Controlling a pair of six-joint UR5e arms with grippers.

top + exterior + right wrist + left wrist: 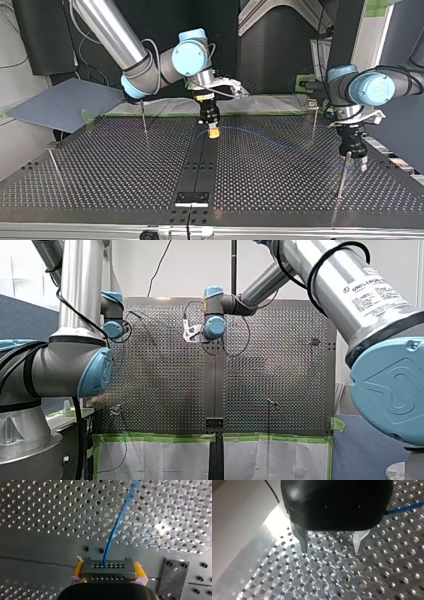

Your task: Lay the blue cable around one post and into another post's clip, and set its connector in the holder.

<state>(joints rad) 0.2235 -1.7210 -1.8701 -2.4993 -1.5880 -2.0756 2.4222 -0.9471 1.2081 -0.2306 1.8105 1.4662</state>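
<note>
Right gripper [213,131] is seen clamped on the dark grey connector [109,572]. The block is pinched across its width between the yellow pads [78,569], one pad against each side face. The blue cable [113,532] is seen leaving the connector's front face, midway between the pads. It is laid straight ahead of the gripper over the perforated table [125,165] and bends slightly to one side further out; its far end is not shown in the right wrist view. Under and just ahead of this gripper a smooth dark strip [37,547] without perforations is noted, with a small screwed plate [172,576] beside the gripper. Whether the connector touches the strip cannot be told. Left gripper [331,551] is found spread: the two metal fingers [304,541] are set well apart, tips pointed down close to the table, with nothing between them. A short length of the blue cable is seen beside this gripper's black body, on the perforated surface and apart from the fingers. In the top view the left gripper is recorded just beside a thin upright post [343,172]; contact with it cannot be told. There the cable is made out only as a faint arc from the right gripper towards the left gripper's side.
</note>
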